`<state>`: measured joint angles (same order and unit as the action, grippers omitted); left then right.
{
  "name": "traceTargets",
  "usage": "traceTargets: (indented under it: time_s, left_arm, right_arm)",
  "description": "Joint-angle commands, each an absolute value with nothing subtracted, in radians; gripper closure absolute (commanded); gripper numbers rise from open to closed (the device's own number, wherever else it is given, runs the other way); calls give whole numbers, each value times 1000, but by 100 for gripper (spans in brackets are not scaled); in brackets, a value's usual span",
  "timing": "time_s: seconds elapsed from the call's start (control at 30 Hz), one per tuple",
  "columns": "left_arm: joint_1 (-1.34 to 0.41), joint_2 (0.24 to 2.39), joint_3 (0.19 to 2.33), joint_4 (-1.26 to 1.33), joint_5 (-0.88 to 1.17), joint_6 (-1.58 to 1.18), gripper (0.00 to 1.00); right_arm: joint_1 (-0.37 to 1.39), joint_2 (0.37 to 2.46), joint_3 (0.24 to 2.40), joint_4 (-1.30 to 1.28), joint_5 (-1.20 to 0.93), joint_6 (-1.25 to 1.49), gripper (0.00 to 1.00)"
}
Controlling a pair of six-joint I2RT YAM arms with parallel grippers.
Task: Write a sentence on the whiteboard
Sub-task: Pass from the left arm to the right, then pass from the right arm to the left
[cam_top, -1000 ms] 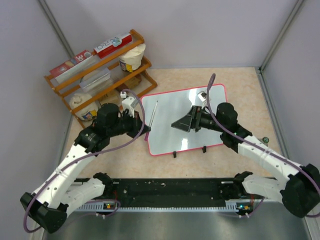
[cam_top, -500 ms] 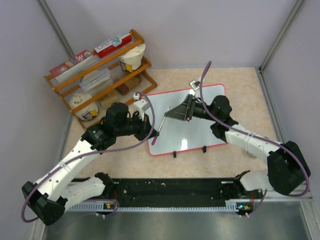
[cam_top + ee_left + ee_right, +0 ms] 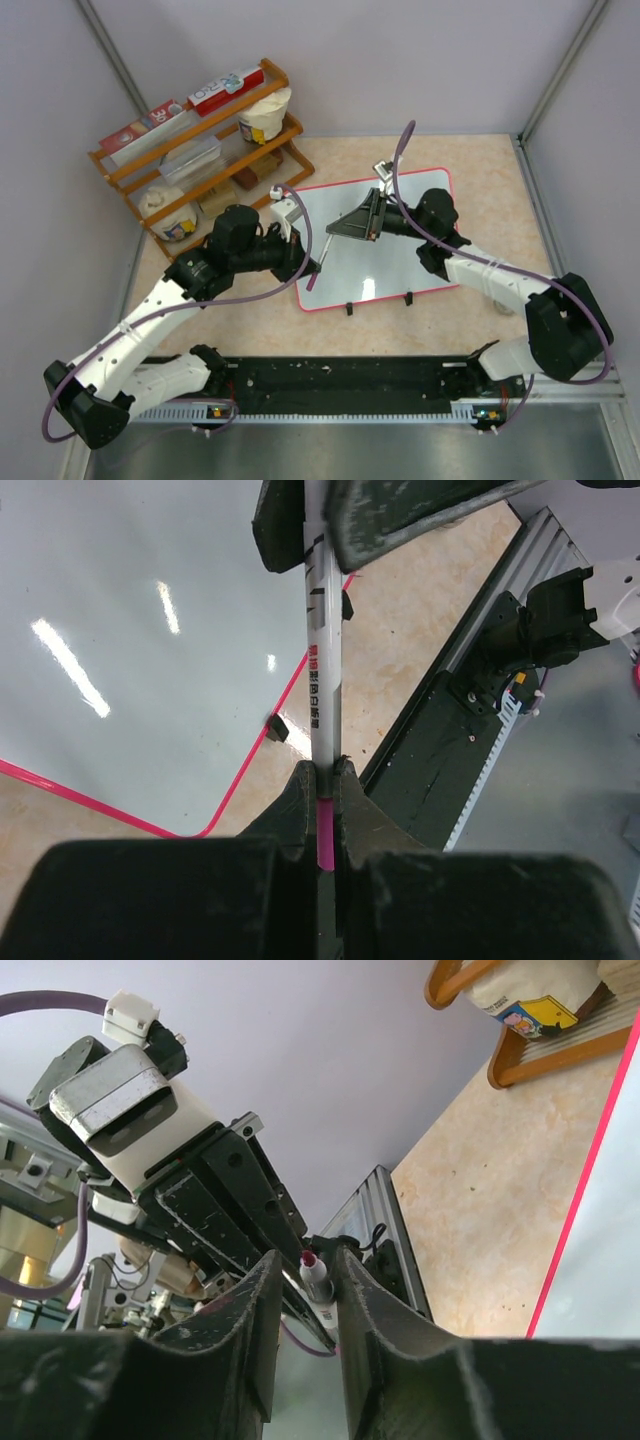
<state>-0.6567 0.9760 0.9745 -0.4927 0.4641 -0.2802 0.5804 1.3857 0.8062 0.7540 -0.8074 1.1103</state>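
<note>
The flat white rectangular whiteboard (image 3: pixel 400 255) with a thin pink-red rim and rounded corners is lying on the beige speckled table (image 3: pixel 480 170). Its long axis is running left to right, with the right end angled slightly toward the far side. Two small black clips (image 3: pixel 349 309) are sitting on its near edge. Above the board's left part, a slim white marker (image 3: pixel 322 660) with black print is hanging between both arms. Its long axis is running from near-left to far-right. The left gripper (image 3: pixel 308 270) is pinching the pink near end, its fingers pressed tight on the barrel. The right gripper (image 3: pixel 341 229) is closing on the far end, where a dark red tip is poking out between its pads. An orange wooden rack (image 3: pixel 200 150) is standing at the far left.
</note>
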Motion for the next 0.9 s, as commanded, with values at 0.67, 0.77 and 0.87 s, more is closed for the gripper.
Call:
traceTargets:
  time_s: [0.67,0.77,0.87]
  left_arm:
    - [-661,1014,1252,-529,173,-402,24]
    - [-661,1063,1292,-496,253,-475,17]
    - [-661,1116,1307,-421,352,-558,16]
  right_arm:
    - [592,1080,893,276,-344,744,100]
    - [592,991,871,250,-212,709,100]
    - [591,913,827,288,-100,686,100]
